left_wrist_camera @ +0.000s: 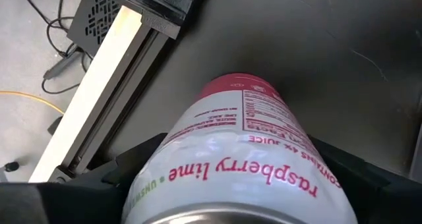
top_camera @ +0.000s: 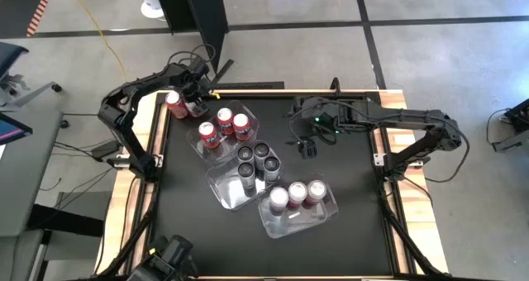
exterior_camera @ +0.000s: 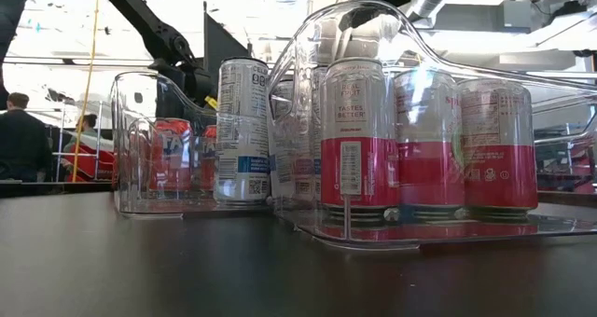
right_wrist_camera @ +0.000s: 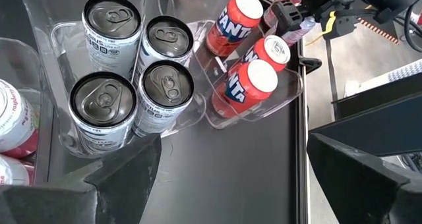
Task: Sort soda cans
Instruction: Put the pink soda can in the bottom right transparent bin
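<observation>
My left gripper is at the table's far left corner, shut on a white-and-red "raspberry lime" can. My right gripper hangs open over bare table at the right, touching nothing; its fingers frame the right wrist view. Three clear tubs stand in a diagonal row. The far one holds three red cans. The middle one holds several grey-topped cans with white sides. The near one holds three white-and-red cans. In the low view the held can is hidden behind the tubs. My left gripper pinches the white-and-red can by its side wall, one finger on each flank. The fingers come from above, slanting, and lie along the can's length; its silver top is nearest the wrist and its red base points at the table. Whether the base touches the table, I cannot tell.
The wooden table rim and a black rail run close beside the held can at the far left edge. Bare black tabletop lies along the near edge and on the right side. People stand in the room beyond.
</observation>
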### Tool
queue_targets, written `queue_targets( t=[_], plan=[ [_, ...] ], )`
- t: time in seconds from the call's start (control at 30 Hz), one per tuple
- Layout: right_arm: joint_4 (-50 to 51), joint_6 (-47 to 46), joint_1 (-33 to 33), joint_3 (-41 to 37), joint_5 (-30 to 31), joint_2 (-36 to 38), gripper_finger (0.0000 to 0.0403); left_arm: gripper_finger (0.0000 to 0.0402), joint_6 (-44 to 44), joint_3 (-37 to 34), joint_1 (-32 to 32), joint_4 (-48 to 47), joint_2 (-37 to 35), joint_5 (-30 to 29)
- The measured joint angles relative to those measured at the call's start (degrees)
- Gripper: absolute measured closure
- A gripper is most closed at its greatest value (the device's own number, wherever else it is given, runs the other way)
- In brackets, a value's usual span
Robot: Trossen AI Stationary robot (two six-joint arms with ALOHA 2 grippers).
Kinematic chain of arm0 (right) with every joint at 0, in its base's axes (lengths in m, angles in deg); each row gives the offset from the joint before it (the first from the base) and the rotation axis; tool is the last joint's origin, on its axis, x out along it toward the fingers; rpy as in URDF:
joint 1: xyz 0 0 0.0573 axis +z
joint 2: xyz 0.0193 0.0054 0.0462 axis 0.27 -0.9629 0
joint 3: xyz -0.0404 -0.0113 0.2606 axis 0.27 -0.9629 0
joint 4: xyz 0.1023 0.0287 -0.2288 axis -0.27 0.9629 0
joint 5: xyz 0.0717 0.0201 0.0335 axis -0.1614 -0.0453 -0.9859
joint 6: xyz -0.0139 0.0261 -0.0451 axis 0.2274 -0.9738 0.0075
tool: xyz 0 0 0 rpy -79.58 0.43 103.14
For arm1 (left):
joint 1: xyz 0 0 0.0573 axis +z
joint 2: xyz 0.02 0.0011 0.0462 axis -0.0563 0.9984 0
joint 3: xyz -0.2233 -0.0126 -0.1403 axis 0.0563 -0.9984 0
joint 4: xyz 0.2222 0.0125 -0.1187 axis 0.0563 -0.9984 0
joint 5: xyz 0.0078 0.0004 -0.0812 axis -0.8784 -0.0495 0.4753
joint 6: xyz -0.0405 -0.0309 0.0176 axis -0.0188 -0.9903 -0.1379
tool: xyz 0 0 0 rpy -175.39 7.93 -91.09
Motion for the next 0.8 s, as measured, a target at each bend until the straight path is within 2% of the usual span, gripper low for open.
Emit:
queue_targets(
  t=[0.53,0.8],
  plan=[
    [-0.13,-0.79,0.00,0.00,0.18,0.02,0.0006,0.0098,-2.02,-0.02,-0.12,-0.07,-1.42,0.28],
    [-0.57,-1.40,0.00,0.00,0.40,0.02,0.0006,0.0098,-4.07,4.54,-1.38,-4.33,-4.31,-0.89]
  ],
)
